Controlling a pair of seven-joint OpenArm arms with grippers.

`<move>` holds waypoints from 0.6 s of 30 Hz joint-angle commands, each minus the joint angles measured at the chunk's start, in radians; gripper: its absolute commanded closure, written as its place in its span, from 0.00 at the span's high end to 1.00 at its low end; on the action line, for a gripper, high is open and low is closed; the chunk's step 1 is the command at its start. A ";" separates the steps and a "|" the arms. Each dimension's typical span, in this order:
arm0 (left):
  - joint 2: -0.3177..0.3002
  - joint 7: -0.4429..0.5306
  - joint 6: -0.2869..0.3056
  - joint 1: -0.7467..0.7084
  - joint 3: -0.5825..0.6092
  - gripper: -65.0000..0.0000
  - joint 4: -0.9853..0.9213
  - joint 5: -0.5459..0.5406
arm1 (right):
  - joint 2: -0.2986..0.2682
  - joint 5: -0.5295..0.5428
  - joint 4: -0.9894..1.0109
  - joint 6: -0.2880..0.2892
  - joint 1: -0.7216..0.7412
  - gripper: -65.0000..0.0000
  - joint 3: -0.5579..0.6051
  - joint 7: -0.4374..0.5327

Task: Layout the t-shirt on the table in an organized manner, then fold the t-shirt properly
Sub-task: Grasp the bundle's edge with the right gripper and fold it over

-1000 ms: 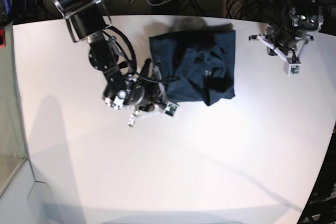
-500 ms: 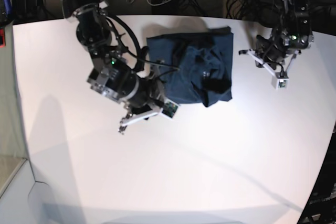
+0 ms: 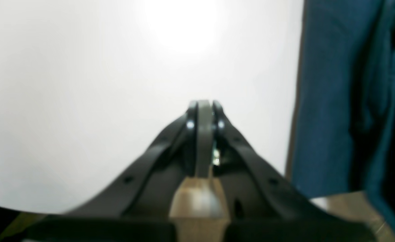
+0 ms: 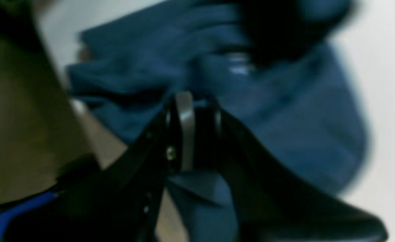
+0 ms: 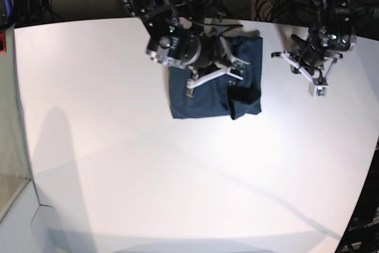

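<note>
A dark navy t-shirt (image 5: pixel 213 96) lies bunched at twelve o'clock on the white table (image 5: pixel 148 176), the right gripper (image 4: pixel 192 101) pinching its cloth (blurred view), the left gripper (image 3: pixel 202 111) pressed together, empty, at two o'clock.

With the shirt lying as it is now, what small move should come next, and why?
Probably the right tool, closed on a fold of the t-shirt, should carry that fold across and lay it down flat. The shirt lies bunched in layers on the table, and the left tool is shut over bare table beside it, holding nothing.
</note>
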State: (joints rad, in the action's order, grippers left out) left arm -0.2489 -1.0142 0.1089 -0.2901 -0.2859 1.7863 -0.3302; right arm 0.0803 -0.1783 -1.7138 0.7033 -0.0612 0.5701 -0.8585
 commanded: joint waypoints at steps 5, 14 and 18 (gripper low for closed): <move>-0.008 0.010 -0.001 -0.011 -0.006 0.00 0.036 -0.004 | 0.011 0.010 -0.024 -0.005 0.014 0.10 0.069 0.017; -0.008 0.013 -0.001 -0.042 -0.006 0.00 0.037 0.003 | -0.018 0.010 -0.197 -0.005 0.073 0.10 0.011 0.009; -0.008 0.018 -0.001 -0.042 -0.006 0.00 0.022 0.000 | 0.003 0.010 -0.033 -0.005 0.160 0.10 0.005 0.018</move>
State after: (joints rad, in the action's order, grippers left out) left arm -0.2493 -1.0130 0.1089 -0.3397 -0.2878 1.7931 -0.3222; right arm 0.0685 -0.1783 -1.7260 0.7036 0.0834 0.5735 -0.8654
